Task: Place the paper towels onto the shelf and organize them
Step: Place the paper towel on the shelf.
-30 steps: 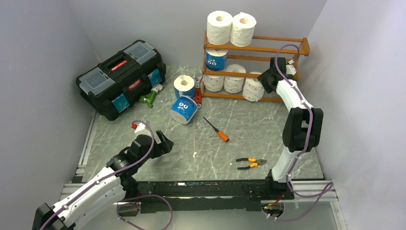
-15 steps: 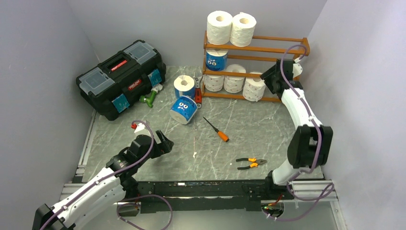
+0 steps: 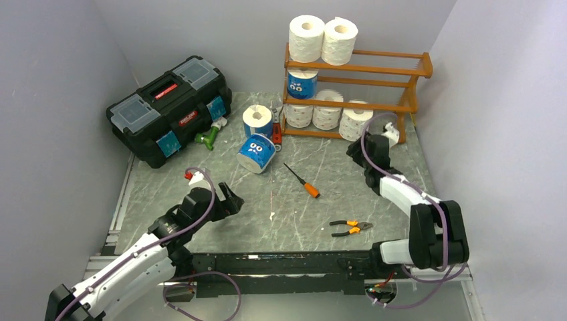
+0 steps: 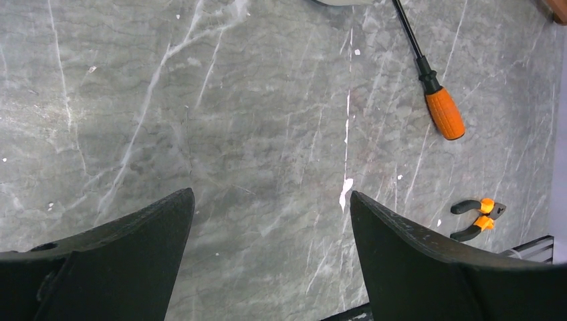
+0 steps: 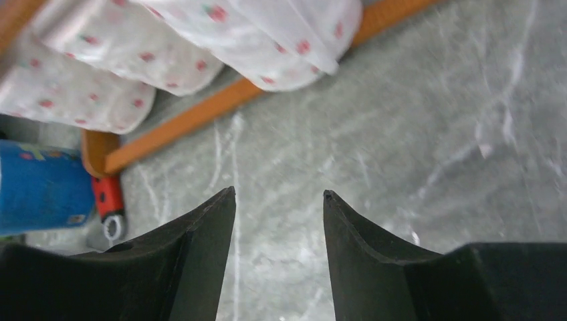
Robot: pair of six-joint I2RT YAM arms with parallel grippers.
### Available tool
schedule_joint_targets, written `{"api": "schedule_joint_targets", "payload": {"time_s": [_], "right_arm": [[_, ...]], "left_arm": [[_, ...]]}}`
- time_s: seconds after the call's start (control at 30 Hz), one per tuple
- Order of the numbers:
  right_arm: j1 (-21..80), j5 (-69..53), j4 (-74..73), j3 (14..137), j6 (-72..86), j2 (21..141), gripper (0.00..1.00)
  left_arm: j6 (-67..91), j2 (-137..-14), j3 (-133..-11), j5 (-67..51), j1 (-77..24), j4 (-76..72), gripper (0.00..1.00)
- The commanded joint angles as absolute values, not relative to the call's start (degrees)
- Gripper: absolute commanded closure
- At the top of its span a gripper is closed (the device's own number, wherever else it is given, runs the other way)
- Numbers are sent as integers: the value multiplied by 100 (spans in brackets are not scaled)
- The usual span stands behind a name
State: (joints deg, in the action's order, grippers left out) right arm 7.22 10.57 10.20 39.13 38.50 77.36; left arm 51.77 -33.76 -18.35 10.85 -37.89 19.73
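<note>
Two blue rolls (image 3: 256, 152) lie beside the shelf (image 3: 374, 69), unplaced. Left claw (image 4: 271, 200) and right claw (image 5: 279, 194) are held apart, empty; one roll is to be grasped next.

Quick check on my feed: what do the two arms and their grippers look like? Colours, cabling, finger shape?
The left arm and right arm both have white link shells with black joints. A purple cable loops along each arm. The left gripper and right gripper have matte black, wedge-shaped fingers that taper to blunt tips. A small white block with a red part sits by the left wrist.
</note>
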Motion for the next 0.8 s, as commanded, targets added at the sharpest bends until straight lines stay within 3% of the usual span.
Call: {"api": "schedule_joint_targets", "payload": {"time_s": [0.0, 0.2, 0.3, 0.77], "right_arm": [[530, 1081, 2858, 3195, 3859, 7235, 48], [229, 700, 2884, 3479, 4156, 7851, 76], [112, 510, 2873, 3765, 4301, 8256, 100], [26, 73, 3210, 4684, 4401, 9614, 100]], "left_arm": [[5197, -3228, -2011, 1031, -3763, 1943, 8], [5186, -3195, -2022, 1086, -3766, 1960, 8], [5186, -3232, -2060, 1123, -3767, 2019, 8], [5257, -3257, -2081, 1404, -3764, 2049, 8]]}}
